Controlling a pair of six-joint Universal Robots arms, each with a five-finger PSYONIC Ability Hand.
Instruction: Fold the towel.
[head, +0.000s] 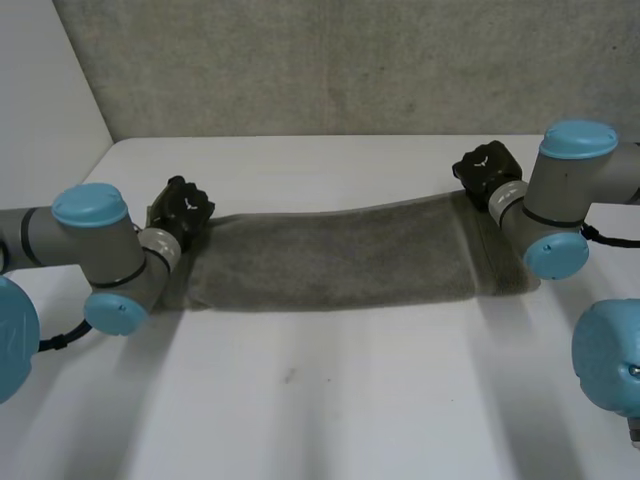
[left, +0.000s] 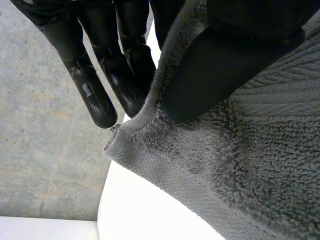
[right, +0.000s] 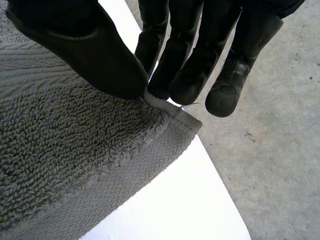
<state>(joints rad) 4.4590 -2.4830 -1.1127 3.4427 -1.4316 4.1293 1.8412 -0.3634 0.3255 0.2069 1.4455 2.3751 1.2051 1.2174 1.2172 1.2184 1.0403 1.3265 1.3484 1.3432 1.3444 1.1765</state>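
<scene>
1. The towel (head: 335, 255) lies as a long grey strip across the middle of the table (head: 320, 400), running left to right.
2. The left hand (head: 182, 210) is at the towel's far left corner. Its thumb lies on the cloth and its fingers (left: 100, 100) are behind the edge, pinching it.
3. The right hand (head: 485, 168) is at the far right corner, with the hem pinched between its thumb and fingers (right: 185, 75).
4. A grey wall (head: 350, 60) stands beyond the table's far edge.
</scene>
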